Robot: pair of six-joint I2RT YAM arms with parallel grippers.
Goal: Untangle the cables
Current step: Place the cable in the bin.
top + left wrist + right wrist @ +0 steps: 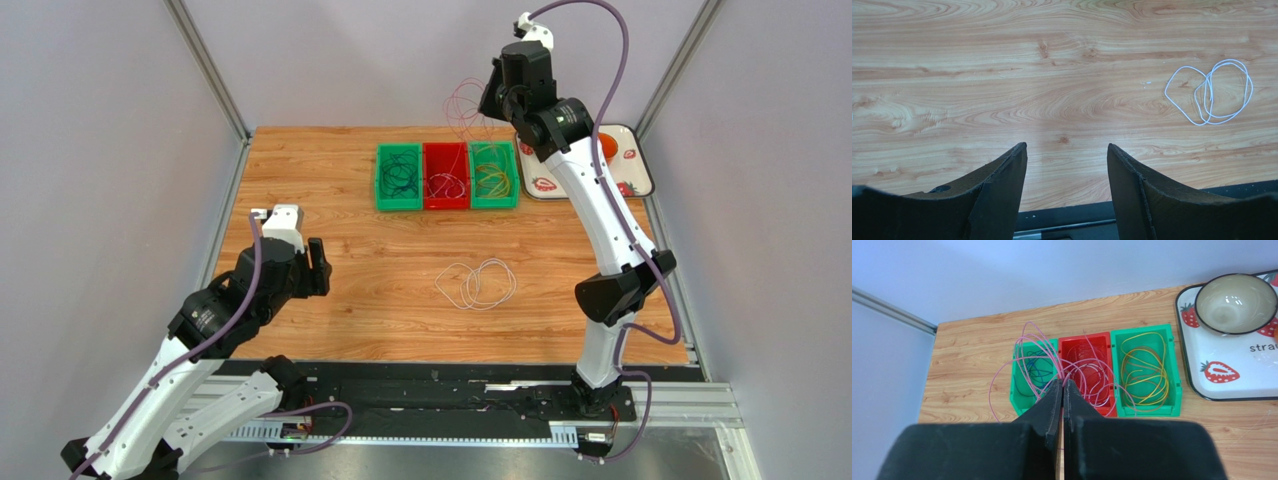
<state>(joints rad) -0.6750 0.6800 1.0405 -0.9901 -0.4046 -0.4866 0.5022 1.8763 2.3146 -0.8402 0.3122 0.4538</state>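
High over the far side of the table, my right gripper (pixel 1062 381) is pressed together, its two black fingers pinching a bunch of thin pink cable loops (pixel 1087 371). The loops fan out from the pinch. Seen from my right wrist, they hang across the left green bin (pixel 1014 385) and the red bin (pixel 1097 336). From overhead, the same gripper (pixel 490 100) is raised above the row of bins, with the pink loops (pixel 462 105) showing against the back wall.

Three small bins sit touching in a row at the back of the wooden table (pixel 360 290). The left green bin (pixel 398 207) holds dark green and blue cables (pixel 400 175). The red bin (pixel 446 205) holds pale loops (pixel 447 185), whose exact colour I cannot tell. The right green bin (pixel 494 204) holds yellow and orange cables (pixel 1144 370). Just right of the bins lies a white tray (pixel 1232 387) printed with strawberries, carrying a bowl (pixel 1236 302).

My left gripper (pixel 1067 150) is spread wide and holds nothing, hovering over bare wood near the left front of the table (pixel 318 268). A tangle of white cable loops (pixel 1209 92) lies flat on the wood, well apart from it, in the middle front of the table (pixel 476 284).
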